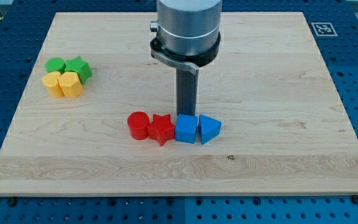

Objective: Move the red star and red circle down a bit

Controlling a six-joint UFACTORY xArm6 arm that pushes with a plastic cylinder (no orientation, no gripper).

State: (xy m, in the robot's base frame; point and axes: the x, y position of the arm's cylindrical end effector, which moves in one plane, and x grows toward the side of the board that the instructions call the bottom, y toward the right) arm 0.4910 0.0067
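Observation:
The red circle and the red star lie side by side a little below the middle of the wooden board, the circle on the view's left. A blue cube touches the star's right side, and a blue triangle sits right of the cube. My tip stands just above the blue cube, its very end hidden behind the cube's top edge. It is up and to the right of the red star.
At the view's upper left a green circle, a green star and two yellow blocks sit clustered together. A fiducial tag marks the board's top right corner.

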